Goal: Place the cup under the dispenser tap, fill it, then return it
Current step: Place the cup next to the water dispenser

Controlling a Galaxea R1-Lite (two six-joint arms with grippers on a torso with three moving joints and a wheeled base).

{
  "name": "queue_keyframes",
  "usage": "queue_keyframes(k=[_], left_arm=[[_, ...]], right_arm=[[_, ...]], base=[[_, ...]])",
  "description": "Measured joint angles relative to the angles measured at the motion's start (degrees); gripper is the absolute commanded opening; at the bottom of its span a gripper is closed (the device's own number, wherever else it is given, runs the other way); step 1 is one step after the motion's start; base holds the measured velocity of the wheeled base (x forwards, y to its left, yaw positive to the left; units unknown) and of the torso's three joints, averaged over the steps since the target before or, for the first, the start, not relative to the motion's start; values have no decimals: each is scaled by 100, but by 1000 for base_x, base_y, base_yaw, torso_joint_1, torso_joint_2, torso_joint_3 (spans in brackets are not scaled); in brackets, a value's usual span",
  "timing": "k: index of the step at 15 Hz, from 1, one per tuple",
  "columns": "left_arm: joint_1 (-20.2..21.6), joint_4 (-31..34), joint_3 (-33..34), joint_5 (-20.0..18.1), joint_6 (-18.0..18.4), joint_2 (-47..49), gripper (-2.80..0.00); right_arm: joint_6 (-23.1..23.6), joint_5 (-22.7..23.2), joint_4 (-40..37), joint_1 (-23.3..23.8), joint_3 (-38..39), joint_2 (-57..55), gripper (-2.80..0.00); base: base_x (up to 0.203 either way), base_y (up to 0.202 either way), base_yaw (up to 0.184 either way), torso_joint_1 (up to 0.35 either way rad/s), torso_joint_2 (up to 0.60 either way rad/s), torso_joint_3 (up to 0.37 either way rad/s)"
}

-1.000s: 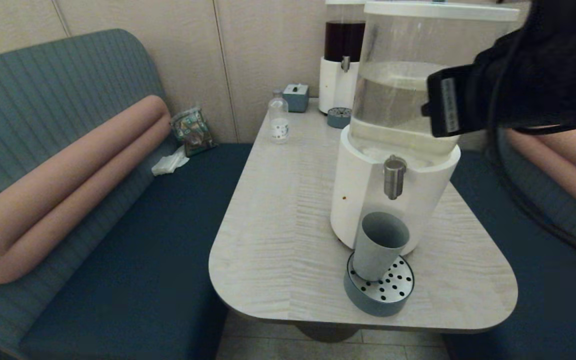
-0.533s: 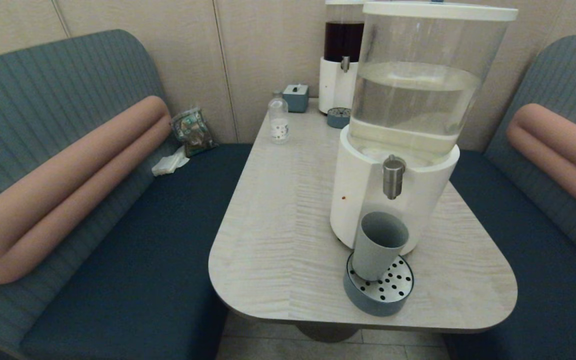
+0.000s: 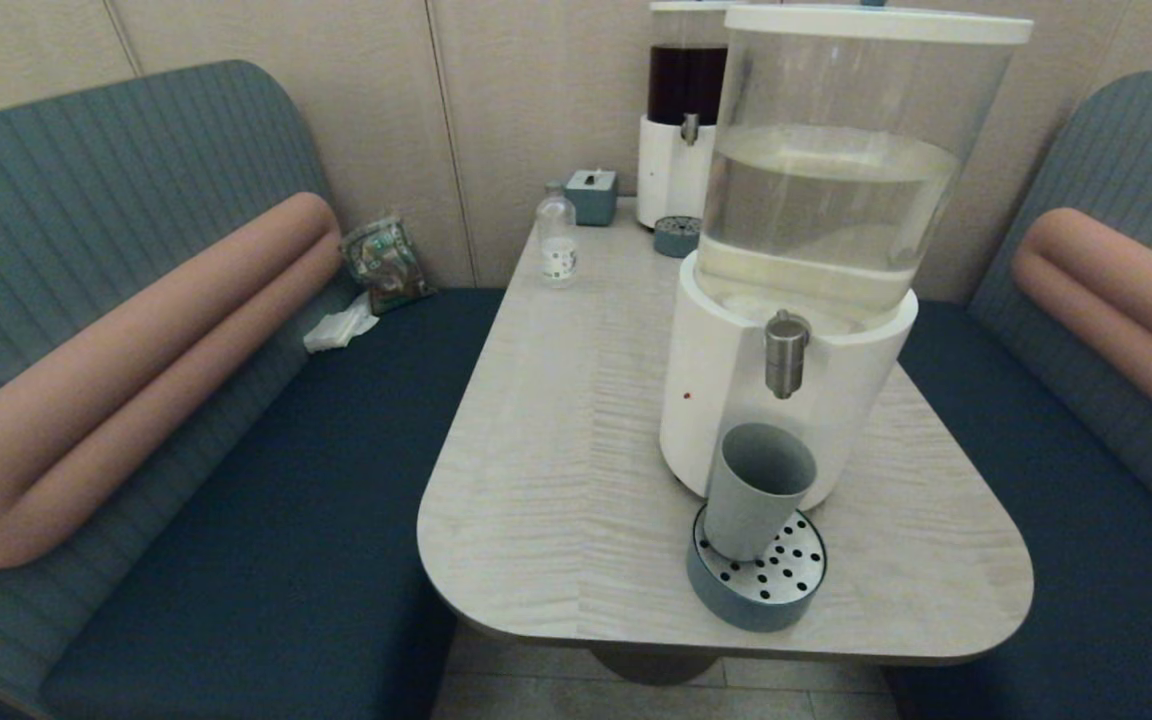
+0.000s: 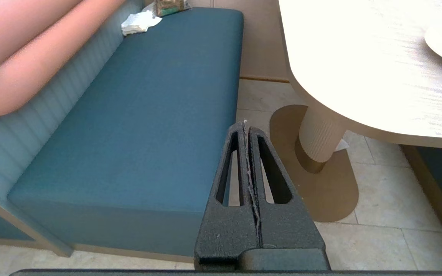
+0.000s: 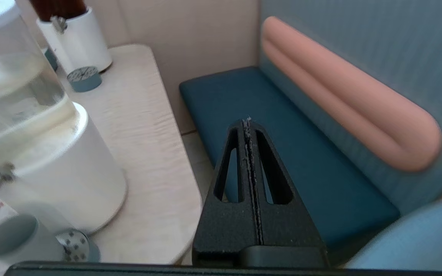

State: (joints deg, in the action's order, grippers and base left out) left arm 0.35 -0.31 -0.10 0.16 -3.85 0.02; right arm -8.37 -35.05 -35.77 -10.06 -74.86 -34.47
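The cup (image 3: 756,490) is matte grey-blue. The tap (image 3: 786,356) is brushed metal, on a dispenser (image 3: 736,400) with a white base and a clear tank of pale liquid. The tray (image 3: 758,578) is grey-blue with a silver top full of black dots. The table (image 3: 556,450) has a pale wood grain. The bench (image 3: 266,500) is dark blue, with a ribbed grey-green back and a pink bolster (image 3: 136,370). Both grippers, left (image 4: 246,130) and right (image 5: 247,126), are black.
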Motion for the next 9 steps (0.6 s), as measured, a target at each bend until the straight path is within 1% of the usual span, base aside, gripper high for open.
queue_keyframes(k=[2, 3, 4, 5, 6, 7, 9], left_arm=[[2, 1, 0, 0, -20, -2, -280], [5, -2, -1, 0, -16, 0, -280], [5, 1, -1, 0, -16, 0, -280], [0, 1, -1, 0, -11, -2, -280], [0, 1, -1, 0, 6, -2, -280], [0, 1, -1, -2, 35, 0, -280], [-2, -2, -6, -6, 48, -2, -280]], right_arm=[[32, 233, -87, 469, 409, 679, -280], [80, 444, -98, 767, 538, 970, -280], [139, 825, -168, 1049, 660, 1282, -280], [105, 1186, -352, 1202, 738, 1492, -280], [14, 1406, -537, 1282, 789, 1632, -280], [-42, 1605, -672, 1239, 862, 1790, -280], [27, 2058, -728, 981, 1135, 2121, -280]], base=[[0, 0, 0, 0, 0, 0], [0, 0, 0, 0, 0, 0], [0, 0, 0, 0, 0, 0], [0, 0, 0, 0, 0, 0], [0, 0, 0, 0, 0, 0], [0, 0, 0, 0, 0, 0], [0, 0, 0, 0, 0, 0]])
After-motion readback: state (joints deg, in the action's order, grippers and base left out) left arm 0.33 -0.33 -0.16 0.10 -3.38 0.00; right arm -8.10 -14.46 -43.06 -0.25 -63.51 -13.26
